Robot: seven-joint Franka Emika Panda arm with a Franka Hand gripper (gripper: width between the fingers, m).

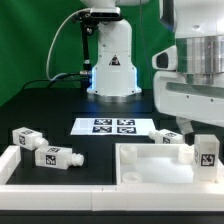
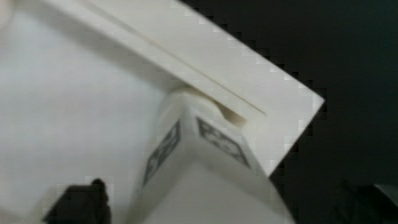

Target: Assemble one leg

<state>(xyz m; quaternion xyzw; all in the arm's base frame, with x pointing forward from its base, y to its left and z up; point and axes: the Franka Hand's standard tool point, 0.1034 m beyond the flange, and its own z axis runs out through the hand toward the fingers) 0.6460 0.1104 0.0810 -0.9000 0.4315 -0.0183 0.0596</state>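
A white leg [image 1: 207, 155] with a black-and-white tag on its face is seen standing upright at the corner of the large white panel [image 1: 150, 160] that lies toward the exterior view's right. The same leg [image 2: 205, 165] is shown close up in the wrist view, set against the raised rim at the corner of the panel [image 2: 89, 100], with tags visible on two of its faces. The arm's white wrist housing [image 1: 195, 80] is positioned directly above this leg. The tool [image 2: 231, 205] itself is largely hidden: only dark finger tips [image 2: 80, 203] are visible at the edge of the wrist view, to either side of the leg. The leg is merely straddled, not gripped.

Three further legs are recorded on the dark desk [image 1: 40, 100]. One [image 1: 166, 137] lies just behind the panel's far rim. Two others [image 1: 27, 138] [image 1: 56, 156] lie toward the exterior view's left, near a white rimmed tray [image 1: 15, 165] at the desk's front edge. The marker board [image 1: 112, 126] lies flat near the middle of the desk, in front of the arm's base [image 1: 112, 70].
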